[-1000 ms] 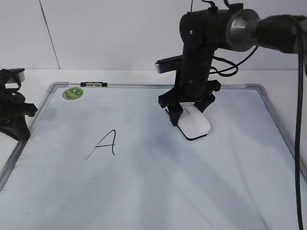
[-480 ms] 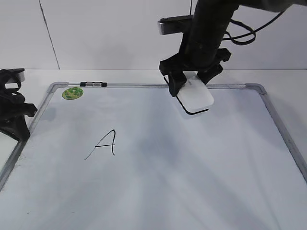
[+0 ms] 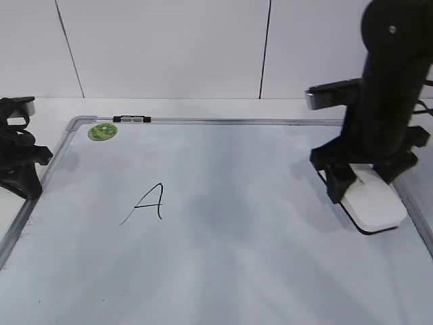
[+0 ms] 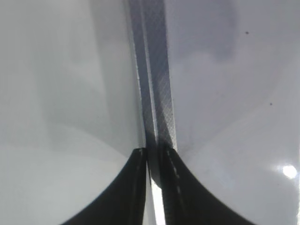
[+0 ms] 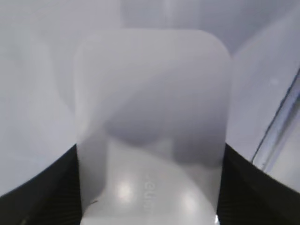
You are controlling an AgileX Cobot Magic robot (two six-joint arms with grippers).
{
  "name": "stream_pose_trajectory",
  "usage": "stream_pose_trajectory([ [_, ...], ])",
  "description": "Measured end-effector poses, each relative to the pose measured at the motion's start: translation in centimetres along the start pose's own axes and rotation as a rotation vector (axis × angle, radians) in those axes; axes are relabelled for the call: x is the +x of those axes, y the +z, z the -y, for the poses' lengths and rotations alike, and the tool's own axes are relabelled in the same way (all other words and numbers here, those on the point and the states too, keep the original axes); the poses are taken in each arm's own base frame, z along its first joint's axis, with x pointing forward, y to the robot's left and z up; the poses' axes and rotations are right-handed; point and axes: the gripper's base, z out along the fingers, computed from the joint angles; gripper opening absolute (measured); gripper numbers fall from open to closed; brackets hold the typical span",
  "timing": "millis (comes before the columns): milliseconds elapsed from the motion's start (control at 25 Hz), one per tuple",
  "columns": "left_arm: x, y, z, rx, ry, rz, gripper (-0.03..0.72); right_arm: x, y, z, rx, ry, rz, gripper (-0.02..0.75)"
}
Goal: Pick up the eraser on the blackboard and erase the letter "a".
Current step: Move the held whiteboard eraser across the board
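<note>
The white eraser (image 3: 375, 203) with its thin black base is clamped between the fingers of my right gripper (image 3: 365, 186), low over the right side of the blackboard (image 3: 237, 264), close to its right frame edge. In the right wrist view the eraser (image 5: 152, 112) fills the middle, with the black fingers (image 5: 42, 187) pressed on both its sides. No small cursive "a" shows on the board. My left gripper (image 3: 20, 159) rests at the board's left edge, its jaws closed over the grey frame (image 4: 157, 84).
An angular capital "A" (image 3: 150, 202) is written left of the board's centre. A round green sticker (image 3: 103, 131) and a small black-and-silver clip (image 3: 132, 119) sit at the top left of the frame. The frame's right rail (image 5: 281, 136) runs just beside the eraser.
My right gripper carried the eraser up from the middle of the board, then right and down to the right edge. The left arm has not moved.
</note>
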Motion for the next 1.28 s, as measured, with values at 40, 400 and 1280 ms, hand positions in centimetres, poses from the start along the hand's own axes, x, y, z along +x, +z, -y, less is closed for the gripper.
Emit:
stream_pose_trajectory([
  [40, 0.0, 0.0, 0.0, 0.000, 0.000, 0.000, 0.075, 0.7, 0.4, 0.9, -0.007, 0.030, -0.004, 0.571],
  [400, 0.0, 0.0, 0.0, 0.001, 0.000, -0.002, 0.078, 2.3, 1.5, 5.9, -0.033, 0.201, 0.025, 0.571],
  [1280, 0.0, 0.0, 0.0, 0.001, 0.000, -0.003, 0.078, 0.8, 5.1, 7.2, -0.045, 0.269, 0.045, 0.571],
])
